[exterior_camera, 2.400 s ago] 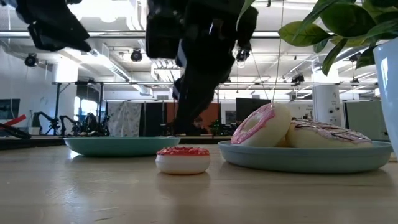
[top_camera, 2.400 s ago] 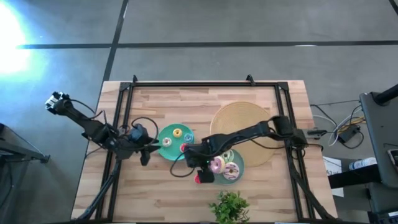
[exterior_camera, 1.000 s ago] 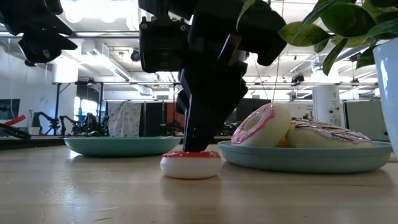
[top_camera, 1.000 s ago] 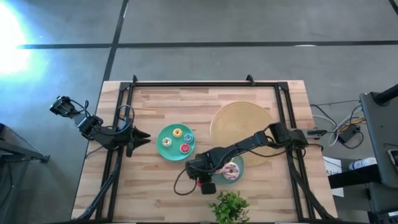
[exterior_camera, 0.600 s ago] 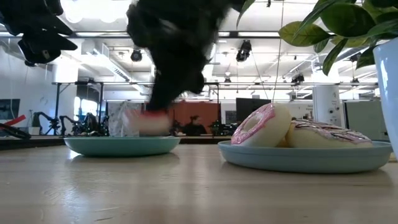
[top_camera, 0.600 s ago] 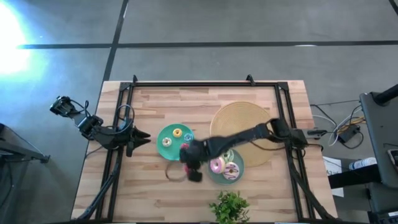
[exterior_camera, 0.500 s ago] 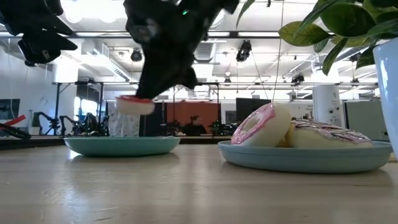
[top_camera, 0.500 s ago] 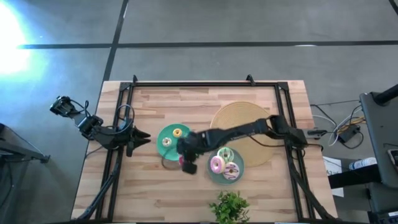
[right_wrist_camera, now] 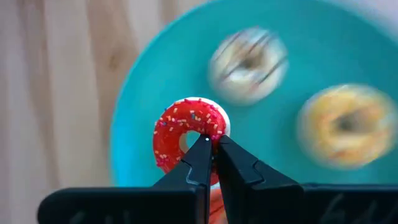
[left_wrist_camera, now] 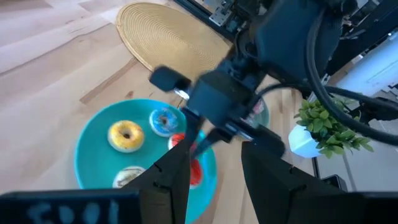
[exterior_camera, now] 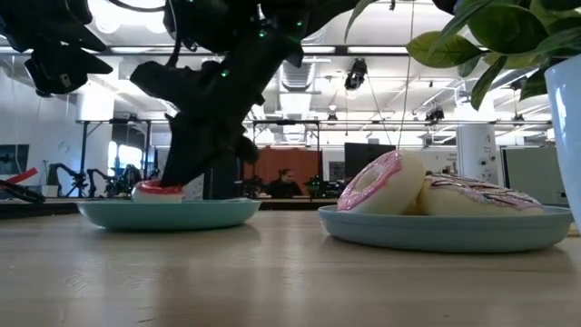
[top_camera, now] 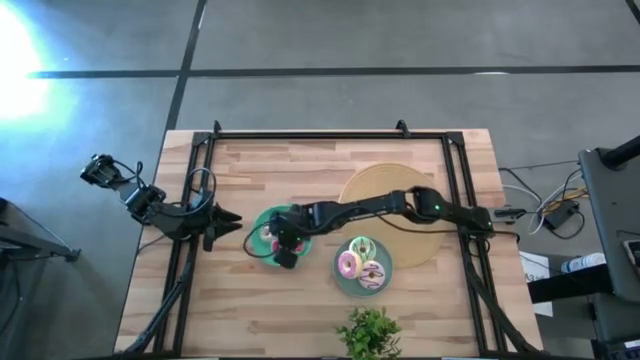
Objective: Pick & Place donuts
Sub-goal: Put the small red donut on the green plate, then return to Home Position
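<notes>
You're looking at the R hand (right_wrist_camera: 210, 144) working over the L teal plate (top_camera: 257, 222), fingers pinched tight on the rim of the red donut (right_wrist_camera: 189, 138), w/ one finger through the hole. In the low view the red donut (exterior_camera: 157, 190) is sitting at plate level, so it's prob. touching down or abt to; can't tell if it's fully resting.

The L hand (left_wrist_camera: 211, 168) is waiting over the bench's L side, fingers standing partly apart, holding nothing.

Progress, judging by what's lying where:
- L plate is already carrying a yellow donut (left_wrist_camera: 127, 134), a blue one (left_wrist_camera: 164, 120) and a pale one (right_wrist_camera: 247, 65), plus the red now arriving.
- R plate (exterior_camera: 445, 235) is holding the big ones: pink donut (top_camera: 349, 264), white-purple donut (top_camera: 371, 274), and a green one (top_camera: 361, 247) behind.
- The mat (top_camera: 395, 195) is bare apart from the R arm crossing it.
- No loose donuts showing on the bench (top_camera: 250, 310).

So you're prob. nearing the end: release of the red donut is what's left, then pulling the R arm clear w/o dragging it off the plate.
</notes>
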Controlling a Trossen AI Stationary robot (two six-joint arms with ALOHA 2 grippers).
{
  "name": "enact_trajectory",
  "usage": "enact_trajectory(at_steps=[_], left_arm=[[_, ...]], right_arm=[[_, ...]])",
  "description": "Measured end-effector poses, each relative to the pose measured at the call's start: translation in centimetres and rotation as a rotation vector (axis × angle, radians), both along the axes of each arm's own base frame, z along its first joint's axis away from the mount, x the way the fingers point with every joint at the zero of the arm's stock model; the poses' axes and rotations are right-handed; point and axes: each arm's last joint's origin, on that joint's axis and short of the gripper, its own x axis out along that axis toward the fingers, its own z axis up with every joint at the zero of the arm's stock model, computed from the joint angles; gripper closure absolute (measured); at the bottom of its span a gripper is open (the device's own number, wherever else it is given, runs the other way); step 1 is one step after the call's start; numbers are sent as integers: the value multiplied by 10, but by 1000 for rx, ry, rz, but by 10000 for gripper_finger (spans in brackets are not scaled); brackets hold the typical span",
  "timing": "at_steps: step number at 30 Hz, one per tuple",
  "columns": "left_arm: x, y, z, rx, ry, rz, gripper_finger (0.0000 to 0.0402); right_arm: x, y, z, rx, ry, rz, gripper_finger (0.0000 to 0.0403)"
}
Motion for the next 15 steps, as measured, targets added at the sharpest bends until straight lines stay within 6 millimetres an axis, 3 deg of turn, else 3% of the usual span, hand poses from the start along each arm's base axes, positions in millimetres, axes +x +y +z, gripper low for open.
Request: enact_trajectory(at_steps=[8, 15], left_arm=[[0, 0, -1, 6, 6, -1, 284], [-1, 1, -1, 26, 10, -1, 284]], right_arm=[[7, -1, 6, 8, -2, 38, 385], [1, 5, -5, 24, 59, 62, 310]])
